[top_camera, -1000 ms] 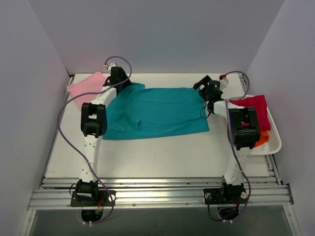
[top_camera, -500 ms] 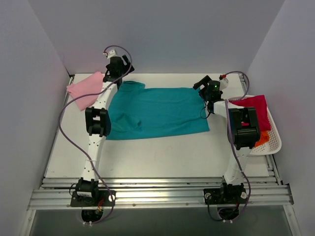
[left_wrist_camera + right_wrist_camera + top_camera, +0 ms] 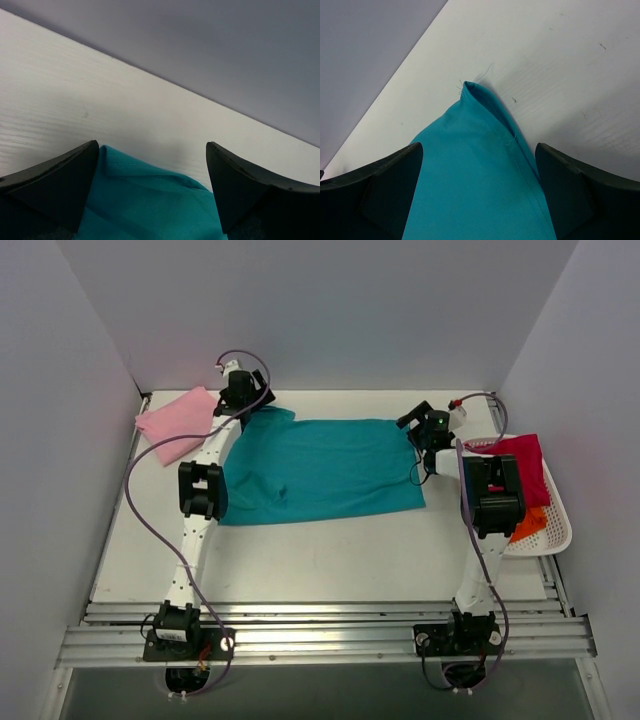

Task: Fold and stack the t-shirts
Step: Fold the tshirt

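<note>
The teal t-shirt lies spread flat in the middle of the table. My left gripper is open at its far left corner; in the left wrist view the teal corner lies between the spread fingers. My right gripper is open at the far right corner; the teal cloth lies between its fingers. The light pink t-shirt lies folded at the far left. The magenta t-shirt and the orange one lie in a basket at the right.
The white basket stands at the table's right edge, beside the right arm. Grey walls close in the back and both sides. A metal rail runs along the near edge by the arm bases.
The left arm has reached further back along the shirt's far left corner. The right gripper has shifted slightly lower. The teal shirt lies much the same.
</note>
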